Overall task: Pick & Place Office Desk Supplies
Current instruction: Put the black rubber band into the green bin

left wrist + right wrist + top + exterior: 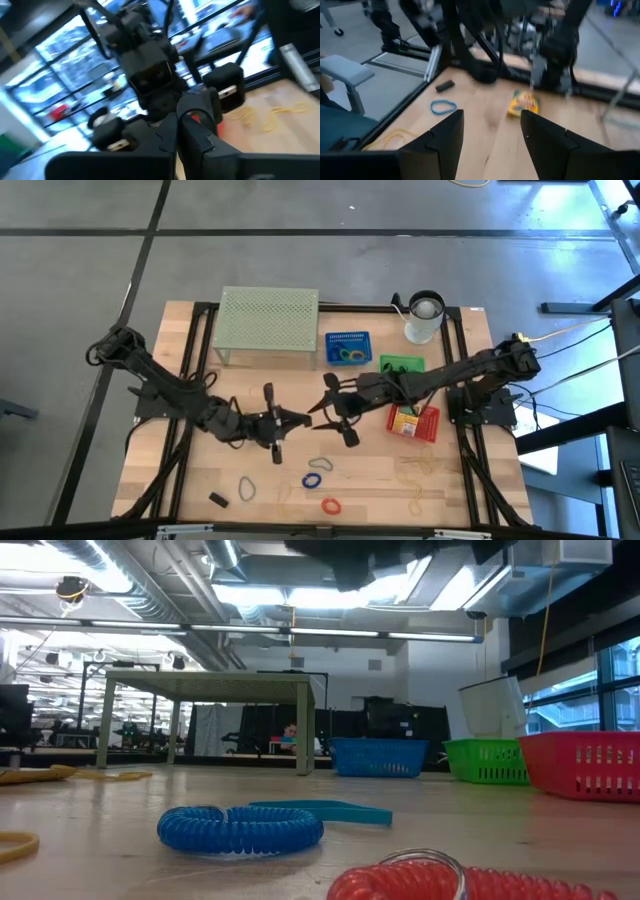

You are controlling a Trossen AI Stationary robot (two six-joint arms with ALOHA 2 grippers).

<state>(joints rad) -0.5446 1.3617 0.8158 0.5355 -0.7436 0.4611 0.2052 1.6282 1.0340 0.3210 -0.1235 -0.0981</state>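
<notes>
My two arms met nose to nose over the middle of the table [200, 455], and that was the first worry: any careless reach from either one would have knocked it against the other. My left pincer [297, 420] was pressed shut with a thin black thing at its fingertips, so it was carrying something and would have had to spread before it could take anything else. My right pincer [322, 406] stood wide and empty, hanging above bare wood.

The supplies on the table lay well apart from both. A blue coil [315, 479], a red coil [331, 505] and a blue band [247, 488] sat near the front edge, with a small black clip [218, 500] toward the front left corner and thin yellow bands [415, 472] on the right. A small yellow box [524, 102] lay on the wood within sight of my right wrist. The blue basket [347, 347], green basket [402, 365] and red basket [414, 422] waited further back, beside the mesh stand [268, 326] and white cup [424, 317].

The bands lay flat and thin, so I judged a shallow descent would have closed on air, while a deep one would have scraped the tabletop. The coils looked springy and might have slipped out of a loose pinch. The yellow bands showed faintly against the wood, so I may have misread where they ended.
</notes>
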